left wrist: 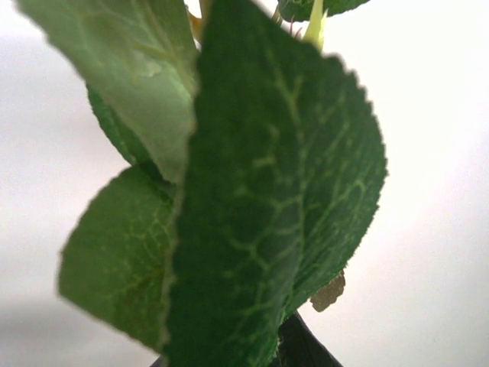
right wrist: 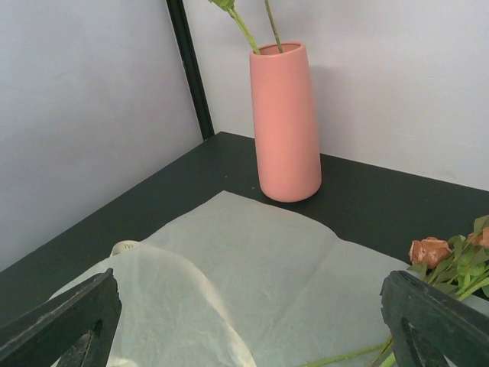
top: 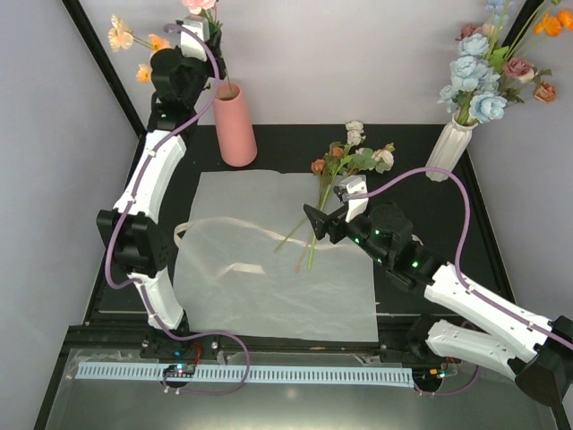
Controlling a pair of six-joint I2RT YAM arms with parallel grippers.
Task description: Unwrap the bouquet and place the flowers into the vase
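Spreading flat across the middle of the dark matte bench [top: 501, 269], the wrapping paper [top: 269, 287] is a thin, translucent cream-white sheet, softly creased. A cream ribbon [top: 204, 235] lies looped on its left side.

Over the sheet's right part hangs the right gripper [top: 333, 204]. Its black fingers [right wrist: 435, 321] are spread wide and grasp nothing, with pale green stem ends on the paper just below them.

Beyond them, the flowers [top: 354, 159] lie across the paper's far-right edge. They are small peach and cream-white fabric blooms with little green leaves on thin, wiry stems.

Near the bench's far-left corner stands the vase [top: 235, 125], a smooth, matte, salmon-pink cylinder. Two slim green stems [right wrist: 246, 30] rise from its mouth.

Above it the left gripper [top: 204, 38] is clenched among pink and peach blooms. Veined, serrated leaves [left wrist: 260, 214] fill its wrist view, so what it clasps cannot be told.

At the far-right corner a white ribbed vase [top: 448, 148] carries larger pale-blue, mauve and orange flowers [top: 483, 81].
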